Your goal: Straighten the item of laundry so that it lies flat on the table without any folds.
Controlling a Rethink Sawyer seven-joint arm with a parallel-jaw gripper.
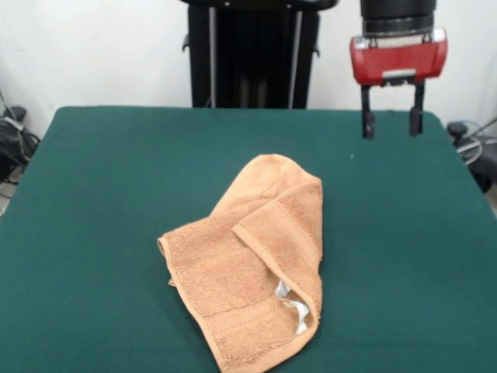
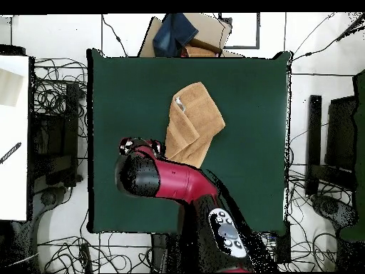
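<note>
Folded towel (image 1: 252,260) on table (image 1: 93,202).

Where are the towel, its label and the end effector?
towel (image 1: 225,272): front view, middle of the folded cloth.
label (image 1: 295,307): front view, white tag near the lower edge.
end effector (image 1: 392,123): front view, between the fingertips.

Towel (image 1: 250,264) on table (image 1: 93,202), folded over itself, near front edge in front view | label (image 1: 295,307) at its lower right fold | gripper (image 1: 389,123) above far right of table, apart from towel
</note>
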